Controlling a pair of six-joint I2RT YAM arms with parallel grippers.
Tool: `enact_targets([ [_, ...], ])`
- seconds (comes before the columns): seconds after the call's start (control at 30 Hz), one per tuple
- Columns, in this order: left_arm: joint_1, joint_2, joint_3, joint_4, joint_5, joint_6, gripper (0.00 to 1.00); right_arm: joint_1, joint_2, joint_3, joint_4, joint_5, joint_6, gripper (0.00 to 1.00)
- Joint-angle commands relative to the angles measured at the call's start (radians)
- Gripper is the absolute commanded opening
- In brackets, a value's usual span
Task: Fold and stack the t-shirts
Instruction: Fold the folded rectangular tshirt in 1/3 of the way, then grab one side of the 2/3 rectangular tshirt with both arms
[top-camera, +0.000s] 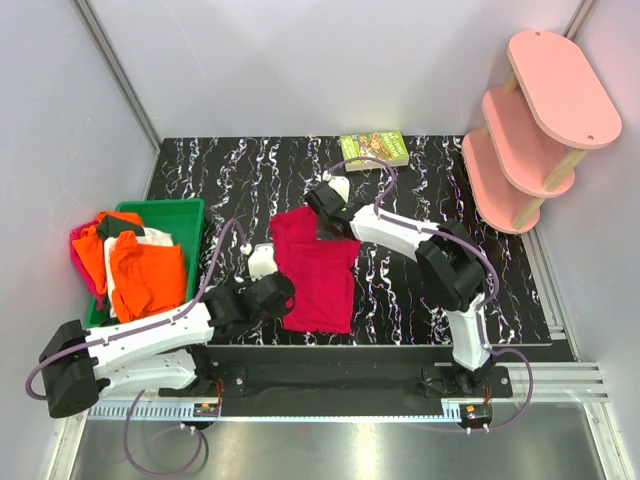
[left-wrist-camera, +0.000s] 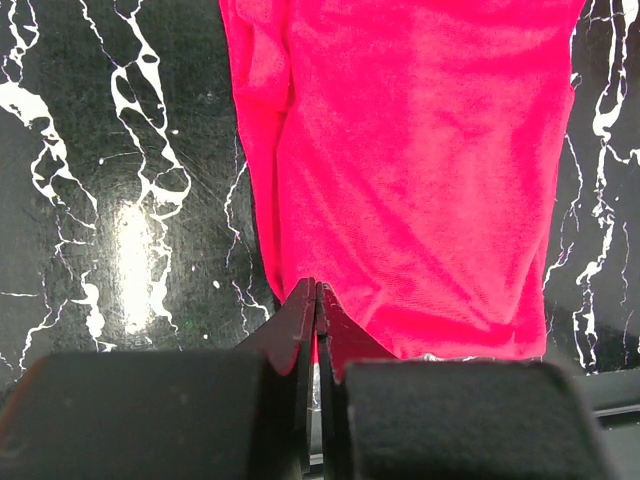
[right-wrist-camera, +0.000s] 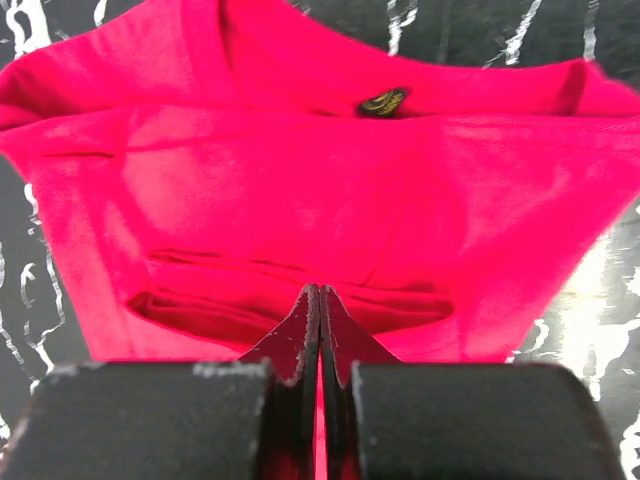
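The crimson-red t-shirt (top-camera: 320, 275) lies partly folded on the black marbled table, between the two arms. My left gripper (top-camera: 283, 290) is at its near-left edge, jaws shut with red cloth pinched between them (left-wrist-camera: 317, 292); the shirt (left-wrist-camera: 420, 170) spreads out ahead. My right gripper (top-camera: 318, 212) is at the shirt's far edge, jaws shut on the cloth (right-wrist-camera: 320, 292); the shirt (right-wrist-camera: 300, 180) shows its collar label and a fold. The orange t-shirt (top-camera: 150, 275), white t-shirt (top-camera: 155, 238) and magenta-pink t-shirt (top-camera: 80, 240) lie heaped in the bin.
A green bin (top-camera: 190, 215) stands at the table's left edge. A small green-covered book (top-camera: 375, 148) lies at the back middle. A pink three-tier shelf (top-camera: 535, 120) stands at the back right. Grey walls enclose the table.
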Motion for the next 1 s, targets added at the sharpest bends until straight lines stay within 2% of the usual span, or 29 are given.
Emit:
enact_targets([
  [0.0,-0.002,0.001,-0.003,0.036,-0.002,0.006,0.09,-0.002,-0.060,0.009,0.010,0.000,-0.037,0.00],
  [0.03,-0.002,0.003,-0.003,0.034,-0.008,0.005,0.11,0.000,-0.111,-0.014,0.010,-0.006,-0.037,0.00],
  [0.07,-0.002,0.007,-0.001,0.036,-0.010,0.006,0.17,0.001,-0.142,-0.040,0.010,-0.010,-0.033,0.05],
  [0.1,-0.002,0.010,0.000,0.038,-0.013,0.006,0.21,0.000,-0.172,-0.102,0.011,-0.014,-0.031,0.12],
  [0.13,-0.002,0.015,0.002,0.039,-0.014,0.008,0.26,0.001,-0.239,-0.136,0.014,-0.025,-0.028,0.26],
  [0.17,-0.002,0.021,0.006,0.041,-0.013,0.012,0.39,0.006,-0.275,-0.170,0.016,-0.026,-0.016,0.32],
  [0.23,-0.002,0.044,0.008,0.044,-0.013,0.011,0.49,0.013,-0.379,-0.282,0.022,-0.045,0.007,0.44],
  [0.27,-0.002,0.050,0.010,0.045,-0.011,0.003,0.56,0.018,-0.409,-0.354,0.020,-0.052,0.032,0.47],
  [0.37,-0.002,0.084,0.013,0.050,-0.008,-0.014,0.64,0.047,-0.522,-0.486,0.020,-0.053,0.081,0.56],
  [0.43,-0.002,0.112,0.010,0.053,-0.005,-0.026,0.65,0.067,-0.580,-0.547,0.023,-0.057,0.116,0.61],
  [0.53,-0.002,0.148,0.006,0.068,0.000,-0.038,0.66,0.090,-0.611,-0.659,0.043,-0.094,0.148,0.63],
  [0.7,-0.003,0.210,0.010,0.096,0.026,-0.046,0.67,0.164,-0.634,-0.735,0.065,-0.097,0.198,0.58],
  [0.97,-0.025,0.247,0.007,0.099,0.024,-0.100,0.66,0.254,-0.668,-0.821,0.086,-0.108,0.262,0.56],
])
